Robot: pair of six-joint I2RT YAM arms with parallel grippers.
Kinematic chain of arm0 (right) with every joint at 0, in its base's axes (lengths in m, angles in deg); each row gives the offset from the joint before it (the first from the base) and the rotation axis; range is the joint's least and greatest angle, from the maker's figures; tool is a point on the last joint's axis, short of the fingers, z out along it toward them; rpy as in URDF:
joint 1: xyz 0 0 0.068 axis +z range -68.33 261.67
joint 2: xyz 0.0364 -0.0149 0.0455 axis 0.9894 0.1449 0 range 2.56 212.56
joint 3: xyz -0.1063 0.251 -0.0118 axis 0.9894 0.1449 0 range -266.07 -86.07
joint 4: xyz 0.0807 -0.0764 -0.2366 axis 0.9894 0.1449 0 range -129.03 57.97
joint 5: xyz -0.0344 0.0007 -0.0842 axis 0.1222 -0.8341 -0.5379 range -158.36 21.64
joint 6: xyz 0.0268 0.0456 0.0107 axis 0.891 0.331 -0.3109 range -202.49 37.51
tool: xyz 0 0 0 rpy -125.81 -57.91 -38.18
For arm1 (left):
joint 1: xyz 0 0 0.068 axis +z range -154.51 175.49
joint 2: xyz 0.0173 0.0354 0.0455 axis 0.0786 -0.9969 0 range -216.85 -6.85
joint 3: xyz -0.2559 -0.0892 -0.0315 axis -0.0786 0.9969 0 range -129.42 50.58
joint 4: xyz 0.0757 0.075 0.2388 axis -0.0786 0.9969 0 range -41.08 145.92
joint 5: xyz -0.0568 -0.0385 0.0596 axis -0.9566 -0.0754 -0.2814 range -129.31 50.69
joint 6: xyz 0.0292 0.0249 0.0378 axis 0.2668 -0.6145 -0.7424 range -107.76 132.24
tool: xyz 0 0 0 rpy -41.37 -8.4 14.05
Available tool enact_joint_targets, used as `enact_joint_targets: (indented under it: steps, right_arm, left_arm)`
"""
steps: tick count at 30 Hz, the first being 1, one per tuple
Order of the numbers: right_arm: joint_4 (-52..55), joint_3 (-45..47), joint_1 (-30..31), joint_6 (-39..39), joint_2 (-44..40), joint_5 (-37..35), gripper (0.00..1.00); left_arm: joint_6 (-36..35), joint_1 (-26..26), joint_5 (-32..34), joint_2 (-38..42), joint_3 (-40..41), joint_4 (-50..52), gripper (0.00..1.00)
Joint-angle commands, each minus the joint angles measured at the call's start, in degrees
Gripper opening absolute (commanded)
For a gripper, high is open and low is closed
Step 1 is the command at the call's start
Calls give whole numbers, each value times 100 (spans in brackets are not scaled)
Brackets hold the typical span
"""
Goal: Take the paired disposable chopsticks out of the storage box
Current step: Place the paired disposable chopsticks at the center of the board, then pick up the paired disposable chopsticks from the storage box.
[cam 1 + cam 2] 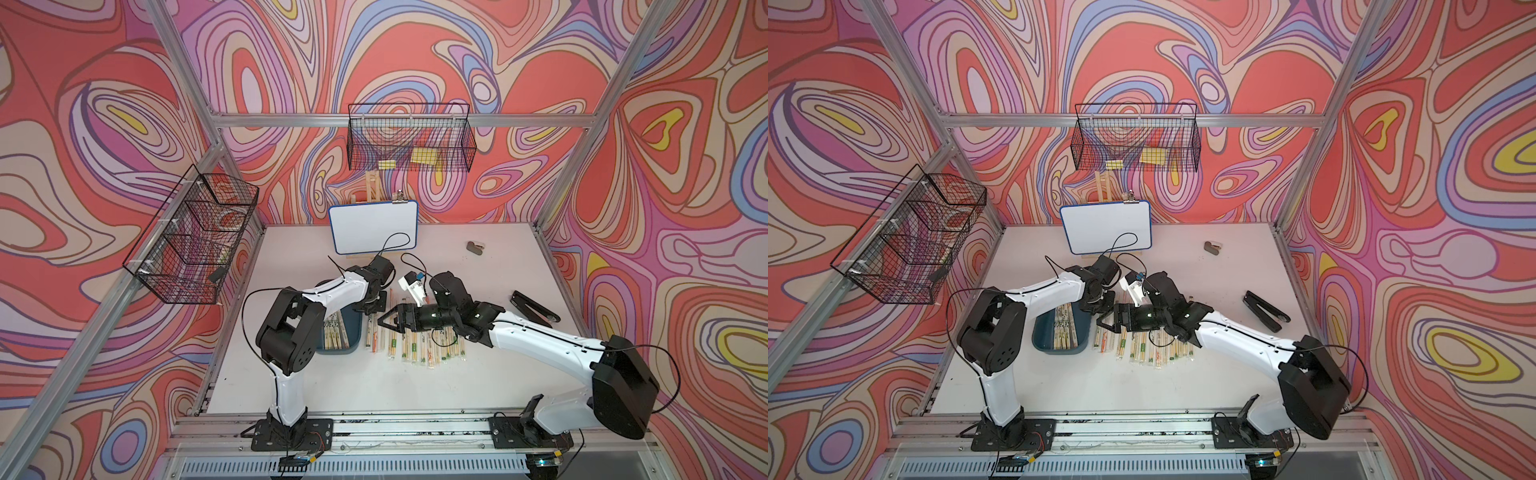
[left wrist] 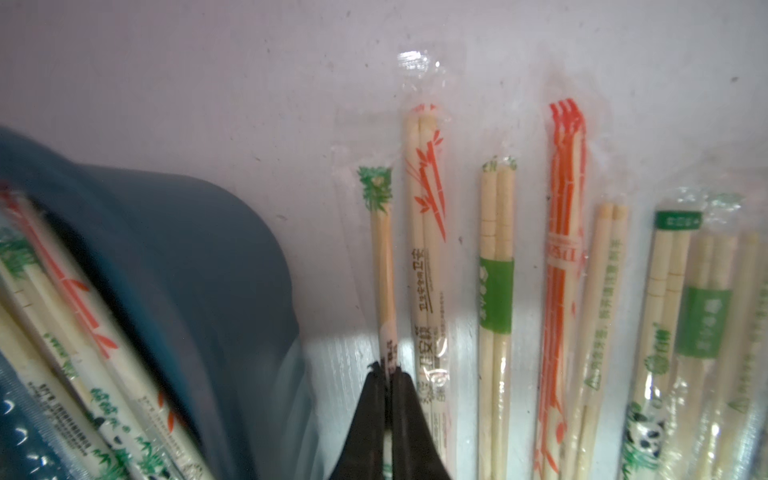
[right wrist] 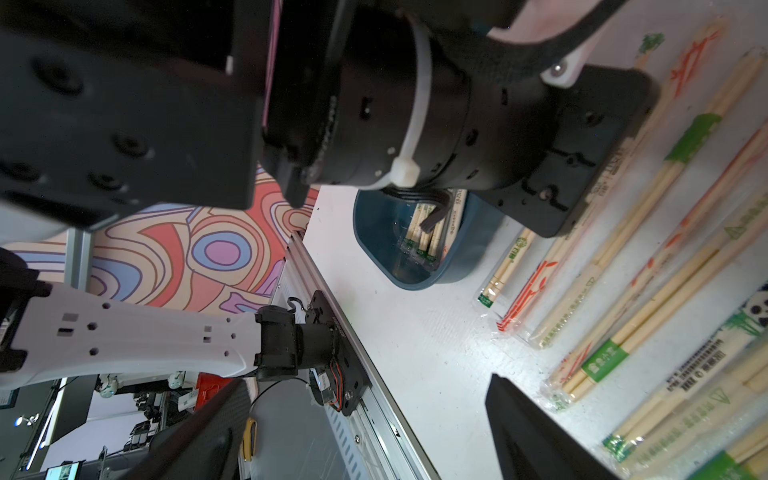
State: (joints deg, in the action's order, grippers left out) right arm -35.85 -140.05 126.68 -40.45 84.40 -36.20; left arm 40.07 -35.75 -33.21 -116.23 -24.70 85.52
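The white worktop [image 1: 374,386] fills the floor of a brightly patterned booth, seen from above in both top views. My two arms reach in from the front rail and meet near its middle. The teal storage box [image 1: 1044,336] sits on my left side, partly under my left arm, and several sleeved chopstick pairs [image 1: 1065,328] lie lengthwise in it. Just beside the box, a row of pairs [image 1: 415,349] lies side by side on the worktop. My left fingers [image 2: 385,376] are clenched on one sleeved pair [image 2: 382,257] with a green bamboo print at its far end. It sits outside the box, between the box wall and the first pair of the row [image 2: 428,187], which has a red-orange print. I cannot tell whether the held pair rests on the worktop or hangs just above it. My right fingers [image 1: 388,321] are spread wide and grasp nothing, hovering over the row close to my left wrist. I judge this to be the set-down step. The next move calls for lowering the pair flat, letting go, lifting clear, then going to the box for the rest. Room is tight, with the box wall on one side, the laid pair on the other and my right arm near. Open worktop lies toward the front rail. A whiteboard [image 1: 372,226] stands at the back, and a black stapler [image 1: 534,305] lies well apart on my right.
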Motion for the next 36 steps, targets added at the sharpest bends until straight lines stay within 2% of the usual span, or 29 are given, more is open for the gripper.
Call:
enact_joint_targets:
  steps: [1,5,13,20,27,36]
  right_arm:
    - [-244,122,-19,-25,31,269,94]
    - [-498,218,-19,81,25,435,94]
    - [-765,263,-20,180,58,684,94]
    - [-1329,395,-20,374,90,1125,94]
    - [-1685,380,-19,456,68,1446,94]
    - [-2374,404,-19,806,160,1740,94]
  left_arm:
    - [-36,-5,-41,-110,58,-110,7]
    - [-47,-5,-9,-61,58,-85,21]
    - [-83,-4,37,150,115,-45,35]
    - [-102,117,-92,561,160,-49,36]
    - [-5,252,-394,1076,-306,178,38]
    - [130,1173,-617,1908,-303,579,40]
